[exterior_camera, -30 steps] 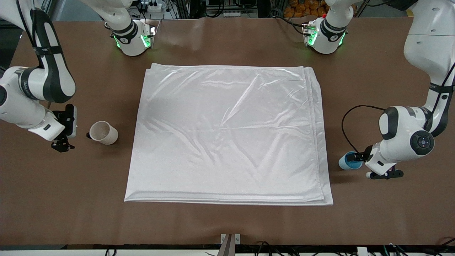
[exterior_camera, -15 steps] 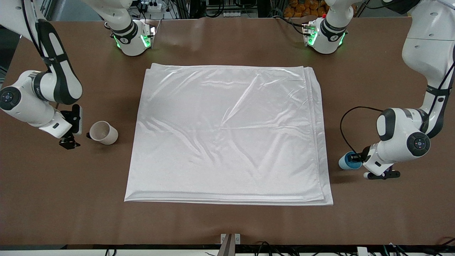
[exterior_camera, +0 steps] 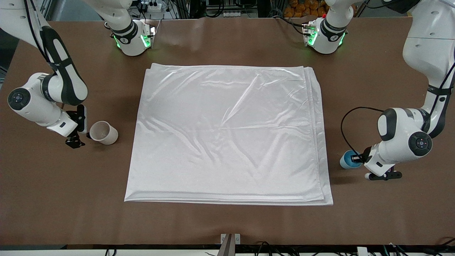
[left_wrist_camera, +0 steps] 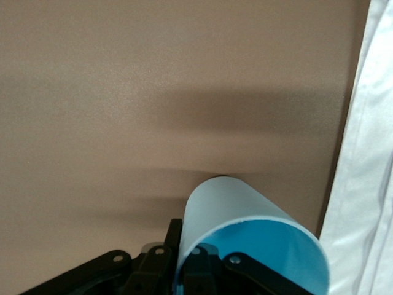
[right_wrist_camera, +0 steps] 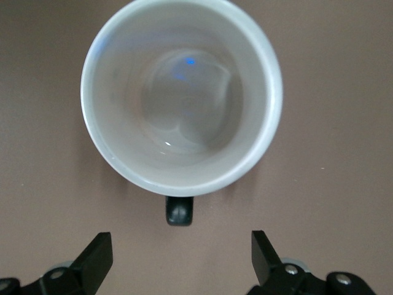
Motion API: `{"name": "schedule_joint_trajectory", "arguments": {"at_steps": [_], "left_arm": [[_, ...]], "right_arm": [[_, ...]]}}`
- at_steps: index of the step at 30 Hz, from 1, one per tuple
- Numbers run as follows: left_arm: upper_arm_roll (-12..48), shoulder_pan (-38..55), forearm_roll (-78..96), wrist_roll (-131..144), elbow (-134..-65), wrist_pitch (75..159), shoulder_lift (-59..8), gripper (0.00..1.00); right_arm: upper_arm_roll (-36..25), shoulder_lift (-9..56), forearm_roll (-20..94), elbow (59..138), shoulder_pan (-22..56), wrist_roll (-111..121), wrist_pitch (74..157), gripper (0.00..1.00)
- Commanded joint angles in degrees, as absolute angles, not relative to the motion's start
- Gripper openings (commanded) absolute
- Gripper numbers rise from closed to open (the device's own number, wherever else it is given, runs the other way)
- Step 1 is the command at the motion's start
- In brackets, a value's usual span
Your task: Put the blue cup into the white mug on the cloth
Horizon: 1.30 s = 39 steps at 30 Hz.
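Observation:
The blue cup (exterior_camera: 348, 160) stands on the bare table beside the cloth (exterior_camera: 227, 135), toward the left arm's end. My left gripper (exterior_camera: 356, 158) is shut on the cup's wall, with one finger inside the rim and one outside. In the left wrist view the cup (left_wrist_camera: 245, 212) fills the space before the gripper (left_wrist_camera: 184, 261). The white mug (exterior_camera: 103, 132) stands upright on the bare table toward the right arm's end. My right gripper (exterior_camera: 79, 132) is open and low beside it. In the right wrist view the mug (right_wrist_camera: 182, 92) and its black handle (right_wrist_camera: 180, 212) lie just ahead of the gripper (right_wrist_camera: 181, 246).
The cloth's layered edge shows in the left wrist view (left_wrist_camera: 368, 153), close to the cup. Both arm bases (exterior_camera: 133, 37) (exterior_camera: 325, 35) stand at the table's edge farthest from the front camera. Bare brown table (exterior_camera: 227, 224) surrounds the cloth.
My right gripper has moved in toward the mug's handle side. My left gripper has shifted slightly at the blue cup, which has barely moved.

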<state>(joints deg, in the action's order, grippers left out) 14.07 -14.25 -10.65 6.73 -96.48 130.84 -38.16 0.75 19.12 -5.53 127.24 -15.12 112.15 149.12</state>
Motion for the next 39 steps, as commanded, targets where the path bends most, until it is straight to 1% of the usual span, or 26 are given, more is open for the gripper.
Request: {"name": "schedule_joint_trajectory", "arguments": {"at_steps": [1, 9, 17, 22, 28, 30, 34, 37, 39], "left_arm": [[14.5, -15.4, -11.4, 0.8, -96.4, 131.2, -37.7, 0.0], [15.3, -16.8, -11.2, -1.9, -96.3, 130.6, -35.9, 0.0], [18.3, -16.7, -11.0, -2.8, -96.1, 126.6, -31.5, 0.0], [20.2, -16.3, -9.8, -2.7, -94.4, 124.1, -28.1, 0.0], [23.6, -16.3, -9.7, -2.4, -90.7, 118.8, -25.8, 0.0], [24.4, -16.3, -9.7, -2.4, -90.1, 117.3, -24.7, 0.0], [25.7, -16.3, -9.7, -2.4, -89.0, 114.1, -22.2, 0.0], [26.1, -16.3, -9.7, -2.5, -88.0, 111.5, -20.7, 0.0], [26.2, -16.3, -9.2, -2.5, -86.9, 109.7, -20.4, 0.0]], "right_arm": [[1.5, 19.5, -4.2, 129.3, -16.3, 114.0, 152.1, 1.0], [1.6, 19.5, -3.0, 131.0, -16.0, 114.0, 152.9, 1.0], [1.9, 19.5, -1.7, 131.3, -15.9, 114.0, 152.9, 1.0], [2.5, 19.5, -1.3, 131.5, -16.1, 114.0, 152.9, 0.91], [2.5, 19.5, -1.1, 131.6, -16.0, 114.0, 152.8, 0.88], [2.5, 19.5, -1.1, 131.5, -16.1, 114.0, 152.8, 0.84], [2.5, 19.5, -1.0, 131.5, -16.1, 114.0, 152.9, 0.68], [2.5, 19.5, -1.0, 131.5, -16.2, 114.0, 152.9, 0.64], [2.5, 19.4, -1.0, 131.5, -16.2, 114.0, 152.9, 0.57]]}}
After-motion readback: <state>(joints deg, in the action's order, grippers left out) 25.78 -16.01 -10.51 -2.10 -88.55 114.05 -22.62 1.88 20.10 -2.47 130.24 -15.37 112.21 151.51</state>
